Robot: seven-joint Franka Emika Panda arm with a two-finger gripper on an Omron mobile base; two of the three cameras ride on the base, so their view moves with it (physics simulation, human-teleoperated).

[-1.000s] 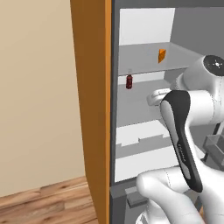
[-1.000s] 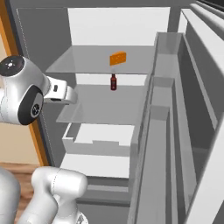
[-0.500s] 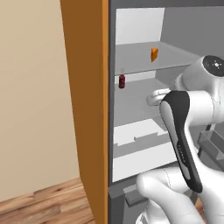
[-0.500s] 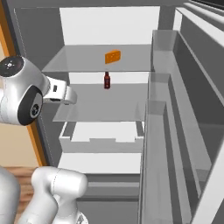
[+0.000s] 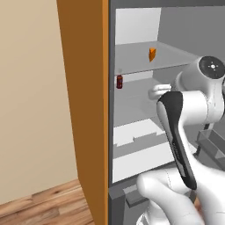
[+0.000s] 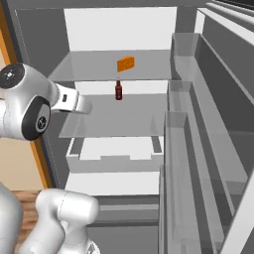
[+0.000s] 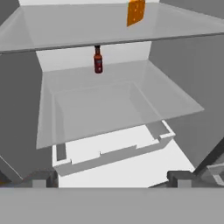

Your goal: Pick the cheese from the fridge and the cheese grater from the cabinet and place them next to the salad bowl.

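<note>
The fridge (image 6: pixel 114 116) stands open in front of me, with pale glass shelves and a drawer below. The cheese (image 6: pixel 125 64), a small orange wedge, stands upright on the upper shelf (image 5: pixel 152 54), at the top of the hand view (image 7: pixel 135 12). My gripper (image 7: pixel 111 179) is open with nothing between its fingertips (image 7: pixel 41 178). It hangs at the fridge's front, level with the middle shelf, below and short of the cheese. The cheese grater, the cabinet and the salad bowl are out of view.
A small dark red bottle (image 6: pixel 118 90) stands at the back of the middle shelf (image 7: pixel 98 60), below the cheese. An orange-brown wooden panel (image 5: pixel 83 110) flanks the fridge's left side. The door bins (image 6: pixel 198 149) line the right.
Both base views have shifted a little, so the fridge's contents sit further left in them; the camera moved. The gripper has stayed open.
</note>
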